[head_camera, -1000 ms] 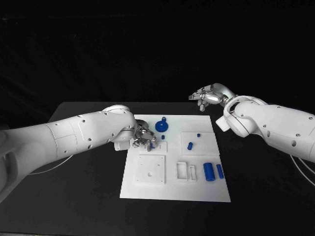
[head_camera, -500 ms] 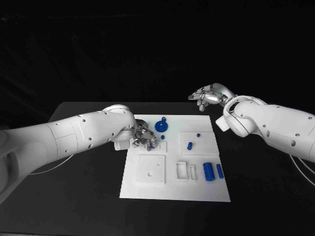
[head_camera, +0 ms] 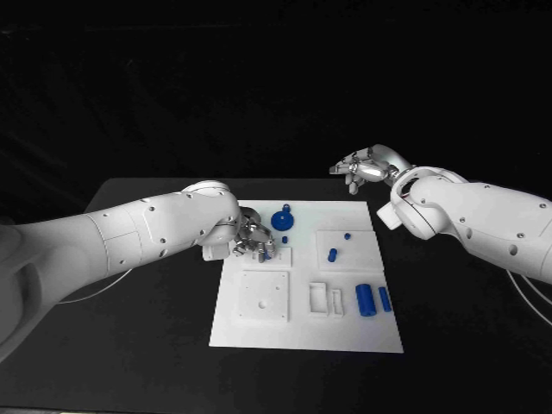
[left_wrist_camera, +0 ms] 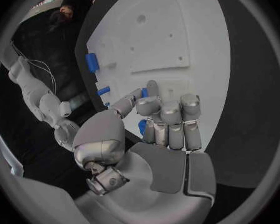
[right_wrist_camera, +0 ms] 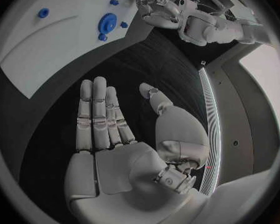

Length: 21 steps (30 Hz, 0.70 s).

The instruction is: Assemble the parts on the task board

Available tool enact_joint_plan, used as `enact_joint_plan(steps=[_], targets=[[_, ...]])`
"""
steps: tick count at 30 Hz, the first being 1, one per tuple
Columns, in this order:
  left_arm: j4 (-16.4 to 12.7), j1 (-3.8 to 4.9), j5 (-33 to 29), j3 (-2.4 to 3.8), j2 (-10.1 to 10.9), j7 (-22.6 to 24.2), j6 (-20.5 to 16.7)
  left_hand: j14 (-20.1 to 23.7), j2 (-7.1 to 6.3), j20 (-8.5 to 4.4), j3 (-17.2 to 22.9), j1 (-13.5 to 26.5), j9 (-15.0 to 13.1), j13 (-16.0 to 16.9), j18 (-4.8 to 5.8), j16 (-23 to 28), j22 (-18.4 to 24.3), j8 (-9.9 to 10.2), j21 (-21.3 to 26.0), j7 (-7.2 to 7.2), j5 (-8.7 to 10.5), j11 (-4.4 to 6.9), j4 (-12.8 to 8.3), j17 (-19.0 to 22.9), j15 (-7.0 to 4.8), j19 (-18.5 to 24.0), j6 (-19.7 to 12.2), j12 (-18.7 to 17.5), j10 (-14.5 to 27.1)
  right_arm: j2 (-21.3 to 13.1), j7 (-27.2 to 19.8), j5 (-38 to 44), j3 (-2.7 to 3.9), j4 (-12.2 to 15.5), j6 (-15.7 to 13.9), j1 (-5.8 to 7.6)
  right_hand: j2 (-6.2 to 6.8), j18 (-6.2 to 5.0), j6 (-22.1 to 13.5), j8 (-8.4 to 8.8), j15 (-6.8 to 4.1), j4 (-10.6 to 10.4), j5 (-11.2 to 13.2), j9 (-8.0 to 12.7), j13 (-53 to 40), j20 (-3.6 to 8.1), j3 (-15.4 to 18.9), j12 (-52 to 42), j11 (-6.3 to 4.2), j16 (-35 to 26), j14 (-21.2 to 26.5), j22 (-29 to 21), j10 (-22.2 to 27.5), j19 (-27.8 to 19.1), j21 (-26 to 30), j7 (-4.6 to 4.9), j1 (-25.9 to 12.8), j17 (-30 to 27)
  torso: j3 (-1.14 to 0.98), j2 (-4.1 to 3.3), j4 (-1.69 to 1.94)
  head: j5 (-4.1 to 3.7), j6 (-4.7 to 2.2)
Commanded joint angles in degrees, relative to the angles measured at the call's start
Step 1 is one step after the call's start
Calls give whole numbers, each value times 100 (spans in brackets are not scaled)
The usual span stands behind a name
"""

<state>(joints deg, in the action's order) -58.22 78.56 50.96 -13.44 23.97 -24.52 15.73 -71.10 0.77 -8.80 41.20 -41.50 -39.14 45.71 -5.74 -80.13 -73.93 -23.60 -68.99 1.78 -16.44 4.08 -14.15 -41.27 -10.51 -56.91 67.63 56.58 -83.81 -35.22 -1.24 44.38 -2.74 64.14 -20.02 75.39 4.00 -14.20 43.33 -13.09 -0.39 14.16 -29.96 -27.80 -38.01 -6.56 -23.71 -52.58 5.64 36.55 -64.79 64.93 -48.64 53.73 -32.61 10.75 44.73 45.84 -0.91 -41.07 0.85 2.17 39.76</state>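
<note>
While the left hand (head_camera: 247, 239) rests curled at the white board's (head_camera: 304, 332) left edge, at about 10 o'clock, its fingers (left_wrist_camera: 170, 119) close around a small blue piece (left_wrist_camera: 142, 127). A blue disc (head_camera: 284, 222) lies just beside it, toward 1 o'clock. Two blue cylinders (head_camera: 373, 299) lie at 4 o'clock. The right hand (head_camera: 366, 167) hovers beyond the board's far right corner, fingers together and loosely bent, holding nothing.

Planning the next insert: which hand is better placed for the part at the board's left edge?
Left, likely. The left hand is already over the task board with a small blue part at its fingers; the right hand hangs open beyond the far edge.
</note>
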Motion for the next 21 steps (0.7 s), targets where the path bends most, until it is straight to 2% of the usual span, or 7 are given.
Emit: enact_joint_plan(steps=[1,15,21], targets=[[41,-13,76,-10,-15,-119,73,14,235,-617,20,-286,-8,-2,-40,-18,6,-10,2,-250,21,287,5,4,-168,-18,291,21,366,4,-5,34,4,11,35,0,-2,-80,-6,-28,41,-11,-18,9,8,-28,23,-21,4,-39,12,10,42,-18,36,117,-39,6,-2,-1,-2,-8,6],[8,-14,23,-7,44,-116,-84,51,232,-615,9,-268,-7,-25,-38,17,12,18,21,-232,115,270,93,28,-174,2,240,-9,401,5,-2,35,4,4,62,-9,-5,-80,-8,-29,42,-17,-18,12,20,-30,25,-28,5,-46,14,12,48,-22,39,118,-45,12,1,-1,4,-20,9],[-7,-14,16,-7,52,-89,-173,143,152,-608,-21,-191,-31,-23,-29,82,21,116,63,-188,207,232,160,68,-166,62,75,-50,539,5,-3,35,4,5,60,-14,-5,-80,-10,-29,43,-23,-19,13,27,-31,28,-32,6,-51,16,14,52,-25,42,119,-52,16,1,0,7,-25,14]])
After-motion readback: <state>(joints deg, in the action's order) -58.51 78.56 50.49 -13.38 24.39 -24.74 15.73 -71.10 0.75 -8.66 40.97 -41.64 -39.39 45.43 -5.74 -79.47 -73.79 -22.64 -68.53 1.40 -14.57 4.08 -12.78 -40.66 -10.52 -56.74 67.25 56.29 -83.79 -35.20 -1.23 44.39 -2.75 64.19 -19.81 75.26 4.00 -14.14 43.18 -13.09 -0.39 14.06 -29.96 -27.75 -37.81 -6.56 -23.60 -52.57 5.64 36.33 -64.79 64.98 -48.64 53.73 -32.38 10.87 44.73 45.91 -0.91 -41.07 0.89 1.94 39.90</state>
